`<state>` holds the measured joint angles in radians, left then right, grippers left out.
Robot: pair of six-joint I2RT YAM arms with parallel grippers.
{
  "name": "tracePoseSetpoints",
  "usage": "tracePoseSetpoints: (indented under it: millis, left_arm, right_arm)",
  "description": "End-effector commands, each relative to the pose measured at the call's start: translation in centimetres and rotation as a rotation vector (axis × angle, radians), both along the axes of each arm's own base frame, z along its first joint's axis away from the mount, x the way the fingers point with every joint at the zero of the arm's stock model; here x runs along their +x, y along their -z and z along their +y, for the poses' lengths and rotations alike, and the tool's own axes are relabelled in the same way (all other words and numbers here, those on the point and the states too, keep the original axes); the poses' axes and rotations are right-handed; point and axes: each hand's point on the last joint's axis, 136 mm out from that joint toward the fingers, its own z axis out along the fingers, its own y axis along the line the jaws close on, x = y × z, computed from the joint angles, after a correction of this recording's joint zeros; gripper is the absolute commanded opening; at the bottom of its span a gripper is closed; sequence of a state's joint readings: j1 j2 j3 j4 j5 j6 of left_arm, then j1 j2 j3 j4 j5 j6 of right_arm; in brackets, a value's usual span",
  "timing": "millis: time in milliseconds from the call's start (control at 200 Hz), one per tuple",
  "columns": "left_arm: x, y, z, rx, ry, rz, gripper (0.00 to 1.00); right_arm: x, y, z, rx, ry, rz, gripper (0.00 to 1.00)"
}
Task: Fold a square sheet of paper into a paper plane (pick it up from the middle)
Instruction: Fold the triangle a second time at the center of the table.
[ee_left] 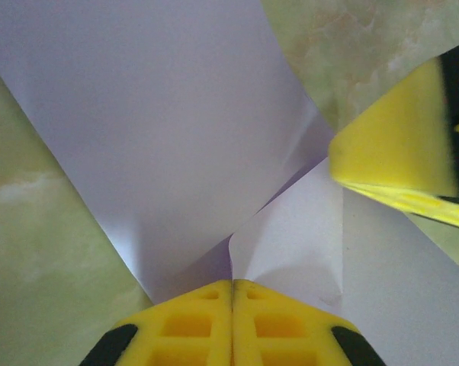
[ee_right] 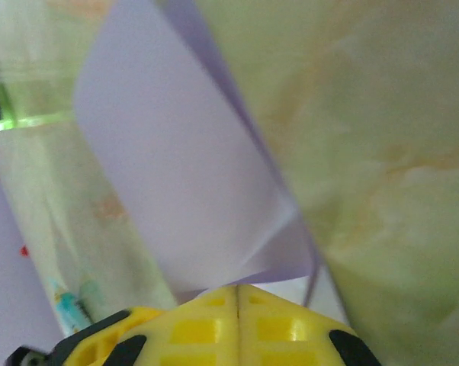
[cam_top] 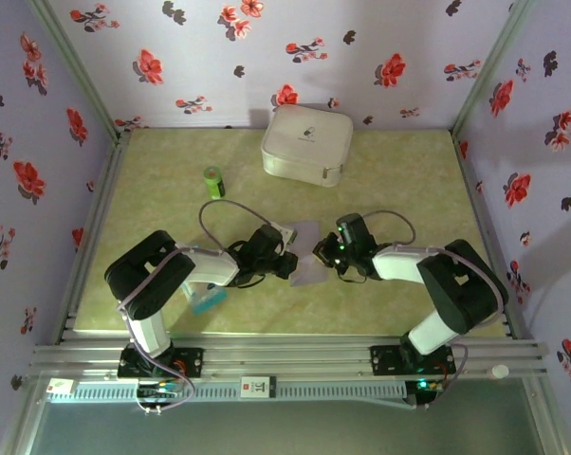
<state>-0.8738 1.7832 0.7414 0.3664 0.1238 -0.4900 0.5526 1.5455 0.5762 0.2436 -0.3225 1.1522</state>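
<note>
The square sheet of paper is pale lavender and lies partly folded between my two grippers on the middle of the table. My left gripper is shut on a pinched fold of the sheet, which spreads away from its jaws. My right gripper is shut and empty, moving over the sheet by the fold. The right gripper's yellow finger shows close by in the left wrist view. The paper plane is out of view.
A white case stands at the back centre. A green bottle stands left of it. A blue-and-white packet lies under my left arm. Flowered walls close in the green table.
</note>
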Motion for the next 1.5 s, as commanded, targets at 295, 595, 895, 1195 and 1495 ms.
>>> tracePoseSetpoints:
  millis: [295,595,895,1195,1495]
  left_arm:
    - [-0.6,1.7,0.9,0.057,0.011,0.043,0.07]
    - [-0.8,1.8,1.0,0.069,0.025,0.047,0.07]
    - [-0.7,1.8,0.8,0.062,0.021,0.052,0.08]
    - [-0.7,1.6,0.7,0.059,0.021,0.052,0.08]
    - [-0.5,1.3,0.5,0.054,0.022,0.048,0.08]
  right_arm:
    - [-1.0,2.3,0.5,-0.084,-0.074,0.073,0.0]
    - [-0.4,3.3,-1.5,-0.007,0.047,0.063,0.0]
    - [0.8,2.8,-3.7,-0.074,0.132,0.056,0.0]
    - [1.8,0.6,-4.5,-0.06,0.15,-0.021,0.03]
    - [0.1,-1.4,1.1,0.045,-0.098,-0.012,0.03]
